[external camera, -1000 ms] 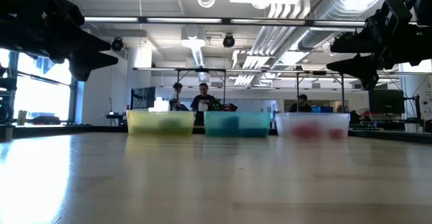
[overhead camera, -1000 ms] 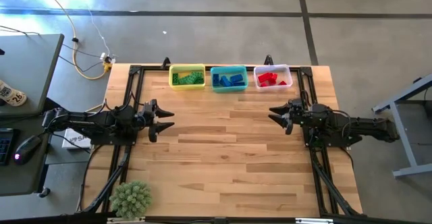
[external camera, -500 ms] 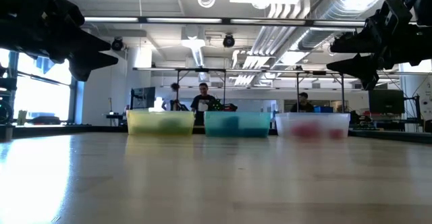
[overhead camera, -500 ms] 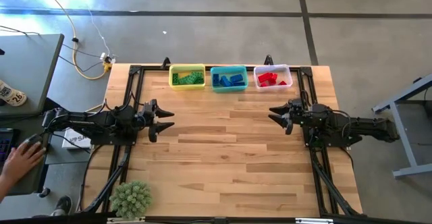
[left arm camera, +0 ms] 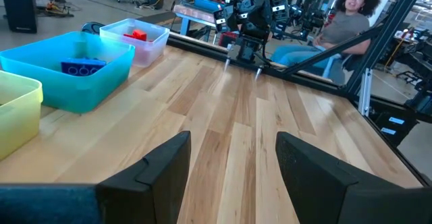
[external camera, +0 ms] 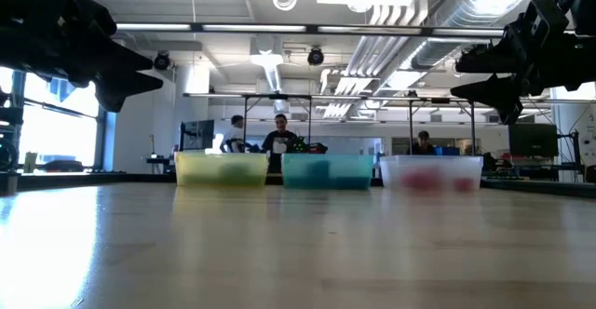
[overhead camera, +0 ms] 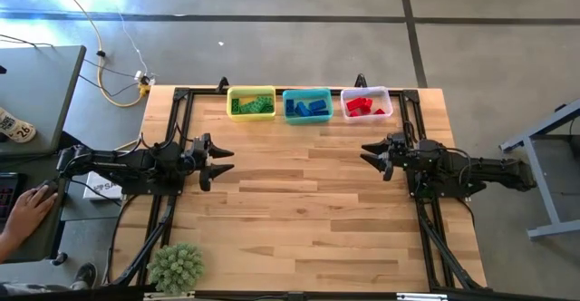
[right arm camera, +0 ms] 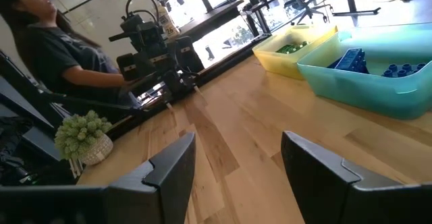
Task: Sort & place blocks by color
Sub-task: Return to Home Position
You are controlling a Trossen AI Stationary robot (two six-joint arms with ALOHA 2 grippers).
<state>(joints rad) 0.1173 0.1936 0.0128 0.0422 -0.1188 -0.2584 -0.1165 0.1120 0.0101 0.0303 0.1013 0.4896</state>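
Observation:
The green blocks [overhead camera: 251,105] lie in the yellow bin [overhead camera: 251,91], the blue blocks [overhead camera: 307,108] in the teal bin [overhead camera: 307,92], and the red blocks [overhead camera: 362,105] in the clear bin [overhead camera: 387,101], all at the table's far edge. My left gripper [overhead camera: 227,160] hovers open over the table's left side, pointing right. My right gripper [overhead camera: 366,155] hovers open over the right side, pointing left. Both are above the table in the low view, left gripper [external camera: 149,72], right gripper [external camera: 458,76]. Blue blocks [left arm camera: 84,66] and red blocks [left arm camera: 137,34] show in the left wrist view; blue blocks [right arm camera: 352,60] and green blocks [right arm camera: 290,48] in the right wrist view.
A small green potted plant [overhead camera: 175,267] stands at the table's near left corner. A person's hand [overhead camera: 27,208] rests on a desk left of the table. Seated people show beyond the table in both wrist views. Bare wood [overhead camera: 299,201] lies between the two grippers.
Both arms have kept still. At the desk left of the table a person's hand has come into view and rests near a mouse.

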